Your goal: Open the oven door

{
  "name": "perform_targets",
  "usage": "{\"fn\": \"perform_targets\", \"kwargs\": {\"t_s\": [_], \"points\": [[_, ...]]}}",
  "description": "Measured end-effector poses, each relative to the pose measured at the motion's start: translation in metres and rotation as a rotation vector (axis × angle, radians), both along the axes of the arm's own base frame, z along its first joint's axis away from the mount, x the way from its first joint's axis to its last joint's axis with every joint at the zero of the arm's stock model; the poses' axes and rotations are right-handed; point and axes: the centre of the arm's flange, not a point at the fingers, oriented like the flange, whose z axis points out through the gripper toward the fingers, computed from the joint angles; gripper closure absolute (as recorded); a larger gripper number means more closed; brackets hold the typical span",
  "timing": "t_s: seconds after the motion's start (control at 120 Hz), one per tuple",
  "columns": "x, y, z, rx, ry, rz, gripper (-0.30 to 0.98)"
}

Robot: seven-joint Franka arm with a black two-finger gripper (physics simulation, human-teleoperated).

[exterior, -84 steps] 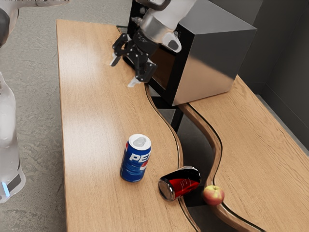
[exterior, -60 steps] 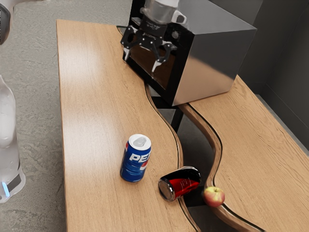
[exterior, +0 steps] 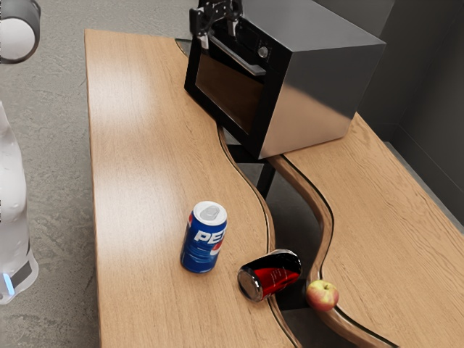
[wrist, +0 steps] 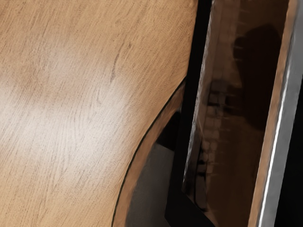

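The black two-finger gripper [exterior: 218, 35] is high in the exterior view, close to the far end of the long silver handle [exterior: 243, 59]. Its fingers stand well spread, and I see nothing held between them (whether a fingertip touches the handle, I cannot tell). The black-framed oven door [exterior: 230, 93], with its dark brown window, is shut, its face flush with the front of the boxy steel-grey oven [exterior: 319, 94]. The oven sits toward the far edge of the light wooden tabletop [exterior: 138, 181], its near front corner over the curving dark gap [exterior: 296, 206] that runs through the wood. A round silver knob [exterior: 263, 52] is above the handle's near end.

In the wrist view, the window and handle run side by side, with bare wood grain in front of the door.

Nearer the tabletop's near edge, a blue Pepsi can with a white top [exterior: 203, 243] stands upright, between the tabletop's edge on the exterior view's left and the gap. Just beside it, a red and black can [exterior: 272, 278] lies on its side (tipped partly over the gap's rim). A small red and yellow apple [exterior: 322, 296] rests by the gap's opposite rim, near that can.
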Motion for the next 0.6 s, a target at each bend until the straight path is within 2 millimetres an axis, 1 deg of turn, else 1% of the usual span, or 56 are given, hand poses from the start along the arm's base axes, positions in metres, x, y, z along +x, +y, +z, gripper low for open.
{"fn": "perform_targets", "kwargs": {"t_s": [0.042, 0.117, 0.2, 0.275, 0.417, 0.483, 0.6], "points": [[0.000, 0.006, -0.001, -0.005, -0.021, 0.032, 0.00], [0.003, 0.011, -0.008, -0.024, -0.040, 0.073, 0.00], [0.004, 0.019, -0.010, -0.033, -0.061, 0.119, 0.00], [0.009, 0.024, -0.016, -0.040, -0.070, 0.149, 0.00], [0.021, 0.021, -0.022, -0.036, -0.081, 0.159, 0.00], [0.023, 0.020, -0.022, -0.032, -0.087, 0.153, 0.00], [0.025, 0.020, -0.029, -0.030, -0.085, 0.145, 0.00]]}}
